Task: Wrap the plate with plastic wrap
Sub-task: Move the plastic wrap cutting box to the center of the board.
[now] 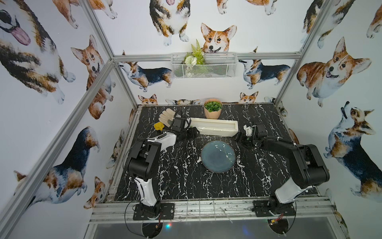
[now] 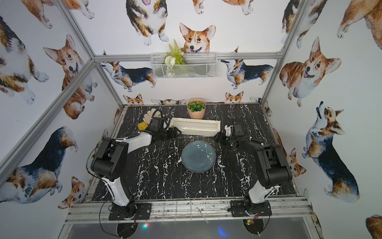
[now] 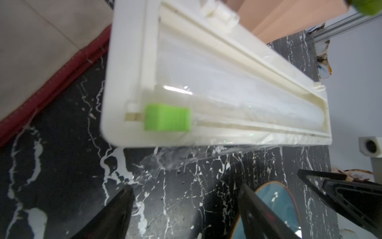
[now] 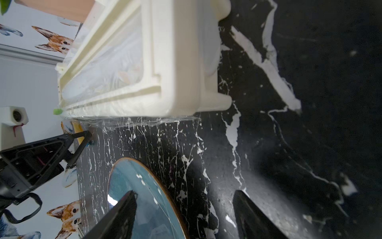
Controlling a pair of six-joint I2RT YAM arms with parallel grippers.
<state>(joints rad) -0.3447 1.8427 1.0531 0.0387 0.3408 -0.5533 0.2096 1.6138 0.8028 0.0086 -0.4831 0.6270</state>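
The blue-grey plate (image 1: 218, 156) (image 2: 198, 156) lies flat in the middle of the black marble table. Behind it lies the long cream dispenser box (image 1: 215, 128) (image 2: 195, 127), with a green slider (image 3: 167, 118) at its left end. A crinkled strip of plastic wrap (image 3: 175, 157) (image 4: 144, 122) hangs out along the box's front edge onto the table. My left gripper (image 1: 191, 133) (image 3: 186, 187) is open at the box's left end, with only table between its fingers. My right gripper (image 1: 239, 137) (image 4: 185, 192) is open at the box's right end, holding nothing, one finger over the plate's rim (image 4: 165, 188).
A beige glove (image 1: 166, 118) and a small yellow object (image 1: 158, 126) lie at the back left, behind my left arm. A pink pot with a green plant (image 1: 213, 108) stands behind the box. A wire basket (image 1: 203, 65) hangs on the back wall.
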